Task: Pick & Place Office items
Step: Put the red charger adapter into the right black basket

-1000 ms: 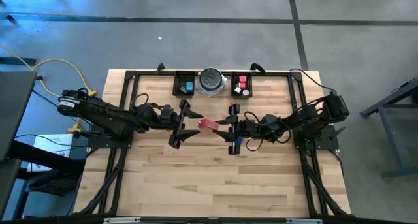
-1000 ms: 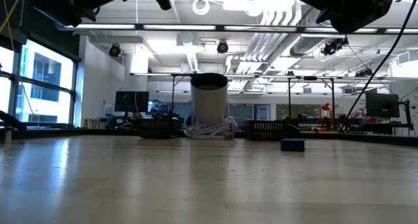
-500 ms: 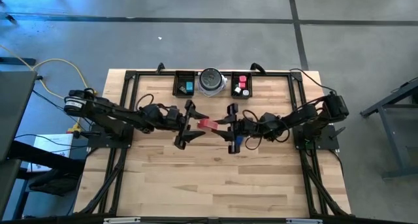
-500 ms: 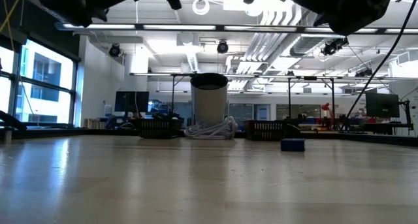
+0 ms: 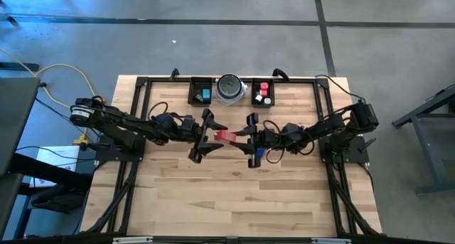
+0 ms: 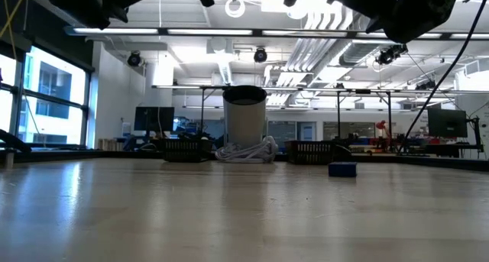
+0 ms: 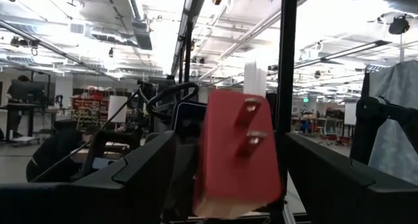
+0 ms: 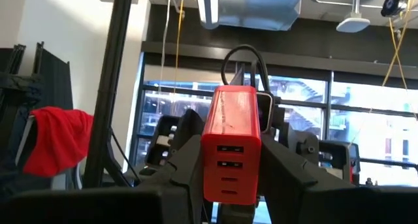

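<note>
A red block-like charger [image 5: 226, 136] hangs in the air over the table's middle. Its pronged end [image 7: 248, 123] faces my left gripper and its socket end [image 8: 230, 165] faces my right gripper. My right gripper [image 5: 243, 136] is shut on it. My left gripper [image 5: 210, 134] is open, with one finger on either side of the pronged end. A small blue piece [image 5: 259, 155] lies flat on the table below my right gripper and also shows in the low view [image 6: 342, 169]. My right gripper pinches the red charger by the two sides of its socket end [image 8: 210, 178] between its two fingers. The fingers come level from the table's right. The charger is lifted clear of the table and lies about level, its pronged end sticking out toward the table's left. My left gripper: I cannot tell whether its fingers [image 7: 153, 168] touch the charger's pronged end.
Two black trays [image 5: 193, 92] [image 5: 254, 93] stand at the far edge with a tall white cylinder [image 5: 230, 89] between them. The left tray holds a teal piece [image 5: 206, 94]. The right tray holds two red pieces [image 5: 264, 86] and two white ones. The near half of the table is bare wood.
My left gripper has barely moved, and its open fingers still stand around the red charger's pronged end. The charger has stayed where it was.
</note>
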Motion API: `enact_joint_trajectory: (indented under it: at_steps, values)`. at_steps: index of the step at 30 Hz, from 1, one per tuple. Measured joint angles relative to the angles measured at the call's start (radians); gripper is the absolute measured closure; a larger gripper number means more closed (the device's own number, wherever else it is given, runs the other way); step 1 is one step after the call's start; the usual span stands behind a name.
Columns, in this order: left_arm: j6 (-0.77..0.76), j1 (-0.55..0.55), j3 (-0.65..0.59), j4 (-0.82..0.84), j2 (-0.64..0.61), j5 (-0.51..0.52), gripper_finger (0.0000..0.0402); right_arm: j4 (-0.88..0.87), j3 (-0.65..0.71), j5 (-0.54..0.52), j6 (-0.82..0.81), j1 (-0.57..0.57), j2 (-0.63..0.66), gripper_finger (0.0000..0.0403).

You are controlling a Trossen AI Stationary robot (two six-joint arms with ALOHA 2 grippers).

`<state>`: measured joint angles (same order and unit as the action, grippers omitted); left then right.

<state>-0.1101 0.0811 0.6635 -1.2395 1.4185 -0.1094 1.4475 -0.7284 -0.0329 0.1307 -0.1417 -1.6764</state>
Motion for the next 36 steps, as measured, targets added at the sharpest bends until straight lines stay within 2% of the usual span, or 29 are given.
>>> enact_joint_trajectory:
  at_steps: [10,18,32,36]
  values:
    - [-0.002,0.0,0.0,0.0,0.0,0.002,0.0132,0.007,0.0,0.011,0.001,0.0,0.0,0.0299]
    - [-0.019,0.0,0.0,0.002,0.0,0.063,0.0149,0.008,0.0,0.012,0.001,0.0,0.0,0.0299]
    - [-0.022,0.005,0.0,0.004,0.0,0.063,0.015,0.008,0.0,0.017,0.001,0.0,0.0,0.0299]
    - [-0.005,0.012,0.0,0.004,0.0,0.063,0.0172,0.008,0.0,0.017,0.002,0.0,0.0,0.0299]
